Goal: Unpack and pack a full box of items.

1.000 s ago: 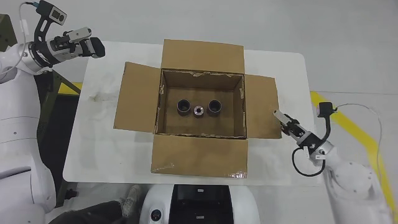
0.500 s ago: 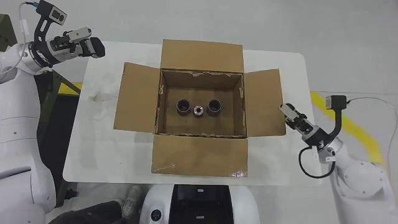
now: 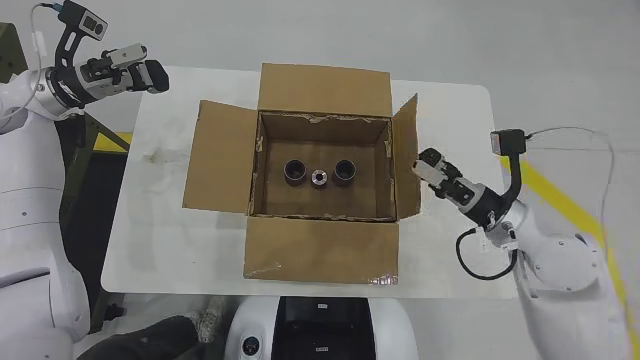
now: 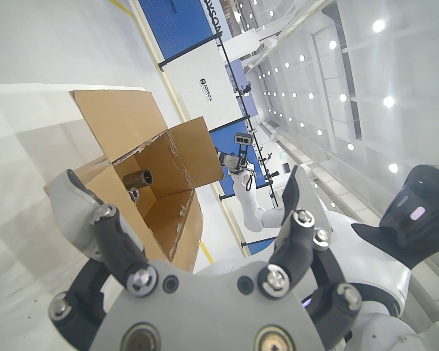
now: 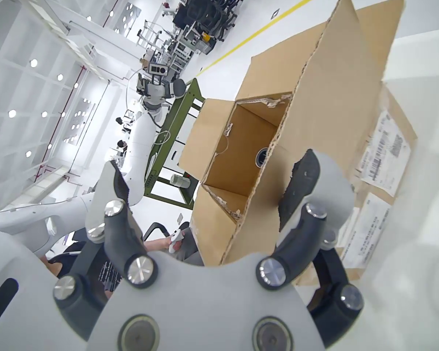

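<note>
An open cardboard box (image 3: 320,250) sits mid-table. On its floor lie two dark cylinders (image 3: 296,171) (image 3: 345,170) with a small metal part (image 3: 320,177) between them. The box's right flap (image 3: 405,150) stands nearly upright. My right gripper (image 3: 428,168) is open and pressed against that flap's outer side. In the right wrist view the flap (image 5: 325,85) runs between the right gripper's (image 5: 208,180) fingers, and one dark cylinder (image 5: 261,157) shows inside. My left gripper (image 3: 153,74) hovers beyond the table's far left corner, open and empty (image 4: 184,188), looking into the box at a cylinder (image 4: 139,178).
The white table (image 3: 160,220) has bare surface left and right of the box. The other three flaps lie folded outward. A dark green rack (image 3: 85,145) stands off the table's left edge. A yellow floor line (image 3: 560,195) runs at the right.
My right gripper has moved left toward the box and pushed its right flap from lying flat to nearly upright. The left arm has stayed still.
</note>
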